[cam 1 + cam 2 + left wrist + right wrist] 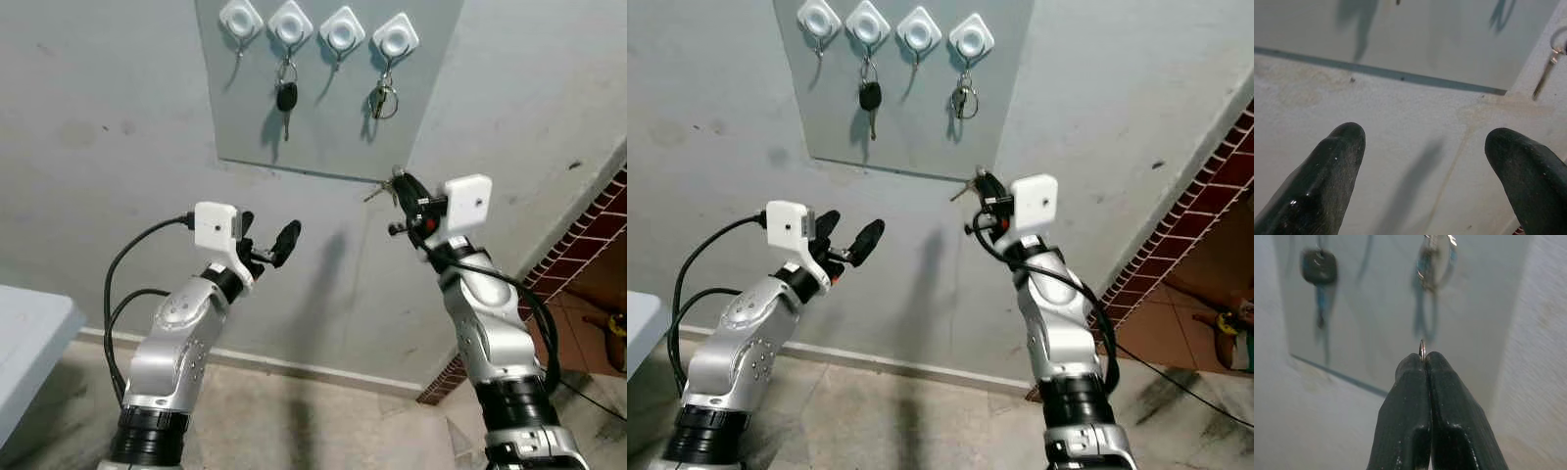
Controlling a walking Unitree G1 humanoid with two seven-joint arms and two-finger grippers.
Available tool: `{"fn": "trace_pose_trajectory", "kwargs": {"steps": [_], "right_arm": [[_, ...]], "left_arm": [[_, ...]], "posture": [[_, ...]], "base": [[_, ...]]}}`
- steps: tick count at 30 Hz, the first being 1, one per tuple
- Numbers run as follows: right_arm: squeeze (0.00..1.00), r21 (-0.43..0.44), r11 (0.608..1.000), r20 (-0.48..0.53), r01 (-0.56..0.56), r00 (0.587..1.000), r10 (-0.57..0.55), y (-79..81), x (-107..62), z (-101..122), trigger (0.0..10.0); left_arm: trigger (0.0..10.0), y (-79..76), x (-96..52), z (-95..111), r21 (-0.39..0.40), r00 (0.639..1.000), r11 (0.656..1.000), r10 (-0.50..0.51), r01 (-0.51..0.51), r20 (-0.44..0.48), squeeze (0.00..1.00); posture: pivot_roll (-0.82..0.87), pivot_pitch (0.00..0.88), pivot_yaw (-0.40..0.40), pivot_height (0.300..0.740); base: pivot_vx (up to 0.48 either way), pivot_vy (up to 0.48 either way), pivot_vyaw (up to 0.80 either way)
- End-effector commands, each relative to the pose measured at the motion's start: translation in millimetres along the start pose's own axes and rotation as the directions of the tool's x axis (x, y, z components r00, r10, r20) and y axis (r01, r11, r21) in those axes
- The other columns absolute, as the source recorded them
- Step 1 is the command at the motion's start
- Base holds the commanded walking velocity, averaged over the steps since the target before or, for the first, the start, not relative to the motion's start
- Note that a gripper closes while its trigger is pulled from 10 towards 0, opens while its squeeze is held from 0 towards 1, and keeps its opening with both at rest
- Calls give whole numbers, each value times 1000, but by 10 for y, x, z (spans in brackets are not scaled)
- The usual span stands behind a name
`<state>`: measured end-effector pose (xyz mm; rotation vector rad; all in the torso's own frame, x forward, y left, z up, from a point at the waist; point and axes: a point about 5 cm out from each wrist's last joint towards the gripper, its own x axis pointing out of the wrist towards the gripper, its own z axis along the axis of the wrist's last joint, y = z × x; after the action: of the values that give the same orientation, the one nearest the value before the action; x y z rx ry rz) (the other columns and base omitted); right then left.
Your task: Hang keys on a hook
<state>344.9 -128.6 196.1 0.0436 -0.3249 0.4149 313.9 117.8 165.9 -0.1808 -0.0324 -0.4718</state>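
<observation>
A: Right claw (pixel 404 191) status?
B: Pinching keys (pixel 384 189) just below board (pixel 431 117). Left claw (pixel 266 242) wide, idle.
A: Tip?
B: Raise, keep ring open-facing, aim for free hook (pixel 342 34).

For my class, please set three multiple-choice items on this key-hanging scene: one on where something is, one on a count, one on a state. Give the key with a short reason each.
1. Where is the right gripper?
A. just below the grey board's lower right corner
B. touching the leftmost hook
C. down by the floor

2. How many of the four white hooks on the board already carry keys?
A. none
B. two
C. four

3. How do the left gripper's fingers stand?
A. spread apart, holding nothing
B. pinched on a key ring
C. closed on a hook

Key: 1 A, it is raised by that corner. 2 B, the black-headed key hangs on the second hook, a key bunch on the fourth. 3 A, bare wall shows between them.
</observation>
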Motion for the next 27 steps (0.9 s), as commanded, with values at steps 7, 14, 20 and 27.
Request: {"fn": "trace_pose_trajectory", "kwargs": {"steps": [7,14,20,27], "right_arm": [[0,41,993,110,-113,988,108,101,131,192,10000],[0,82,980,168,-182,972,167,194,226,318,10000],[0,113,969,213,-219,958,192,255,337,420,10000],[0,163,956,253,-243,947,197,313,481,518,10000]], "left_arm": [[10000,-60,3,180,31,998,998,-52,51,42,0],[10000,-91,33,212,33,997,998,-64,62,51,0],[10000,-125,65,279,51,994,995,-87,84,66,0],[10000,-142,89,324,57,993,994,-94,89,76,0]], "posture": [[45,132,-43,732],[43,126,-44,732],[39,125,-44,732],[41,123,-43,732]], "base": [[0,0,0],[0,0,0],[0,0,0],[0,0,0]]}}
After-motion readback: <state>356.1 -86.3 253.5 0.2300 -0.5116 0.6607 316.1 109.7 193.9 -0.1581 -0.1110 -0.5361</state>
